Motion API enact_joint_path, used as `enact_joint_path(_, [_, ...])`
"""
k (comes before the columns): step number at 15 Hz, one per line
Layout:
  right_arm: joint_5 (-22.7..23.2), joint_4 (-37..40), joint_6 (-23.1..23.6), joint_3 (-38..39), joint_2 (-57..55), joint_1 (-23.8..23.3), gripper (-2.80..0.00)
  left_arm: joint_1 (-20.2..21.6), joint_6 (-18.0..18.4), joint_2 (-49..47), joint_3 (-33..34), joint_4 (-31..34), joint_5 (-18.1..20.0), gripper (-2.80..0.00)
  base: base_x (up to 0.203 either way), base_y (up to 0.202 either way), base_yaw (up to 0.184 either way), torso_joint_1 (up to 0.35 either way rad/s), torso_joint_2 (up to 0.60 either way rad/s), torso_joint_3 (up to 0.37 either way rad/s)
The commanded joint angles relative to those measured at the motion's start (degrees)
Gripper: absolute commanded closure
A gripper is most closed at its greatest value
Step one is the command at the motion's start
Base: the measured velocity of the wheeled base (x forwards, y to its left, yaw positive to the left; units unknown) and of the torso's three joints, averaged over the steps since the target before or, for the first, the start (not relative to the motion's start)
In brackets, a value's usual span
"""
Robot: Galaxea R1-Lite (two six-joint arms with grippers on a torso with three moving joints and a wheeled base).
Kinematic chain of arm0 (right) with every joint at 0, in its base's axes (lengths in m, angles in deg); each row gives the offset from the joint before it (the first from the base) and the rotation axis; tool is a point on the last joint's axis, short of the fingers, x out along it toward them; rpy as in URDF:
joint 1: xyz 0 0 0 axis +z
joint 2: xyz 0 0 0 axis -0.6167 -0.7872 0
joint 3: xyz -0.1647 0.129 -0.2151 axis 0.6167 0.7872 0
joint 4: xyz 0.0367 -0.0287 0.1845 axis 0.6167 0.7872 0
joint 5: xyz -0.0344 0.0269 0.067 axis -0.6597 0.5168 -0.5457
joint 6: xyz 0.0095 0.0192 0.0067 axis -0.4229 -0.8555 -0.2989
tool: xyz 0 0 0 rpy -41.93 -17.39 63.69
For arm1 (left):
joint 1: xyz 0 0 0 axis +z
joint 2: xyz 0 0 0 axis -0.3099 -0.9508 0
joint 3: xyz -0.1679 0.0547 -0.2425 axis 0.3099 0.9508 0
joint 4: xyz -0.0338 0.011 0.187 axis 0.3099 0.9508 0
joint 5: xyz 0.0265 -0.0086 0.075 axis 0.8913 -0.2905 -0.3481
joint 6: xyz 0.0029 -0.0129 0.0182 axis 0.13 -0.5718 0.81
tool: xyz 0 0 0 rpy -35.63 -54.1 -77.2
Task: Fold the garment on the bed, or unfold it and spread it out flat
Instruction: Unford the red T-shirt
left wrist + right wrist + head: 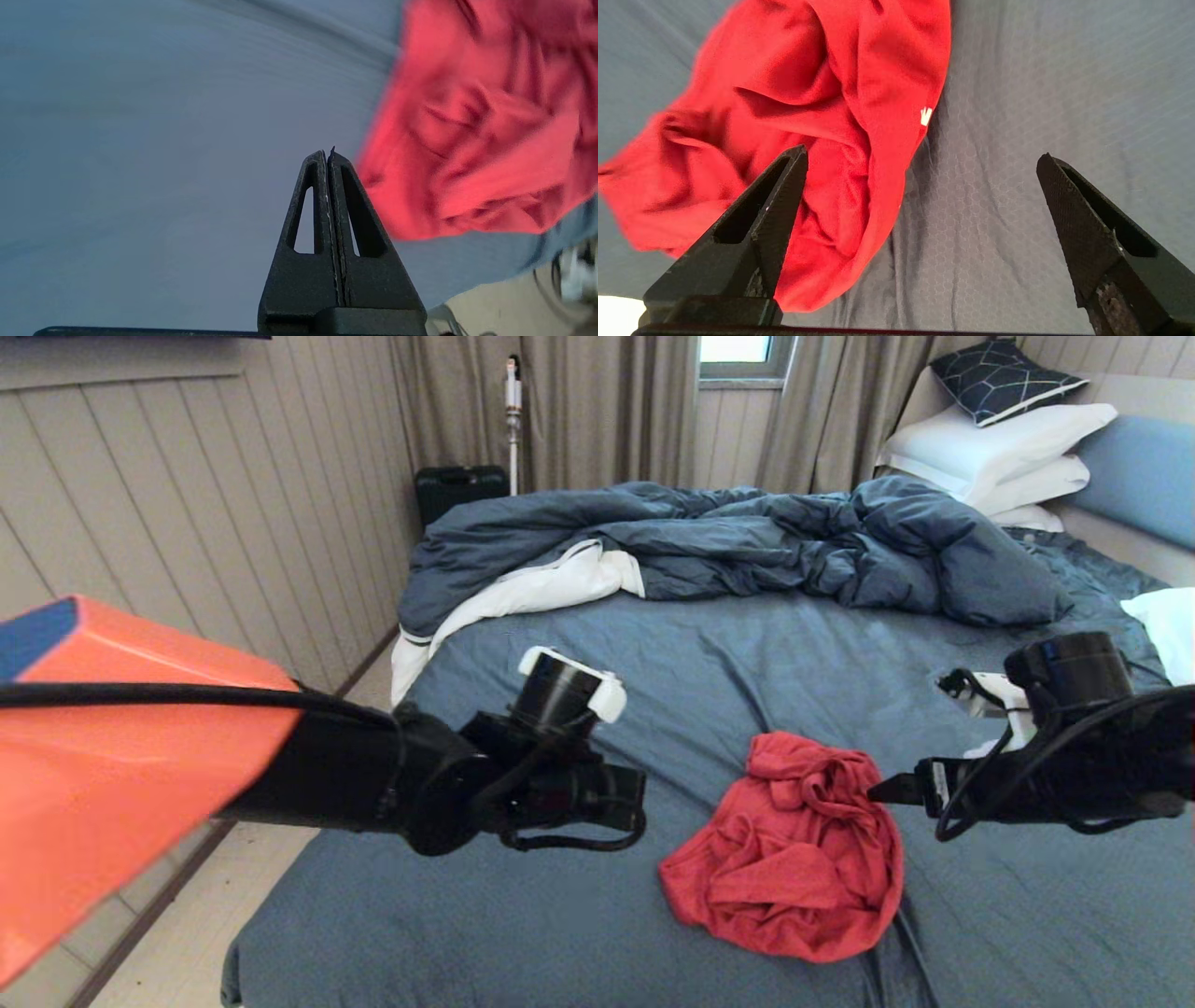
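The garment (794,868) is a crumpled red T-shirt heaped on the blue-grey sheet of the bed (560,915), near its front half. My left arm (448,784) reaches in from the left and stops short of the heap. In the left wrist view my left gripper (327,151) is shut and empty over bare sheet (140,140), with the garment (476,116) just beside it. My right gripper (882,791) hovers at the heap's right edge. It stands open (920,154) with nothing held, one finger (784,186) over the red cloth (808,93), the other over sheet (1041,70).
A rumpled dark blue duvet (747,541) with a white underside (532,588) lies across the far half of the bed. White pillows (990,448) are stacked at the back right. A panelled wall and a strip of floor (187,933) run along the left, with a black case (457,490) beyond.
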Motion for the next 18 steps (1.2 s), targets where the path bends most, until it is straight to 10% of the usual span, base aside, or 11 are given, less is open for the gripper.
enact_joint_path(1, [-0.02, -1.4, 0.05, -0.27, -3.83, 0.05, -2.8, -2.56, -0.09, -6.07, -3.59, 0.24, -0.24, 0.0, 0.0, 0.0, 0.0, 0.0, 0.0, 0.0])
enact_joint_path(10, [-0.06, -9.65, -0.01, -1.31, -13.98, 0.07, -2.8, -7.37, -0.1, -8.65, -4.23, -3.45, -1.03, 0.0, 0.0, 0.0, 0.0, 0.0, 0.0, 0.0])
enact_joint_path(11, [-0.06, -10.2, -0.01, -1.4, -14.3, 0.1, 0.0, -7.37, -0.04, -8.82, -4.23, -3.67, -1.23, 0.0, 0.0, 0.0, 0.0, 0.0, 0.0, 0.0])
enact_joint_path(18, [-4.54, -15.17, -0.52, 0.4, -12.9, -0.31, 0.0, -10.09, 0.2, -9.86, -4.23, -5.38, -1.88, 0.0, 0.0, 0.0, 0.0, 0.0, 0.0, 0.0])
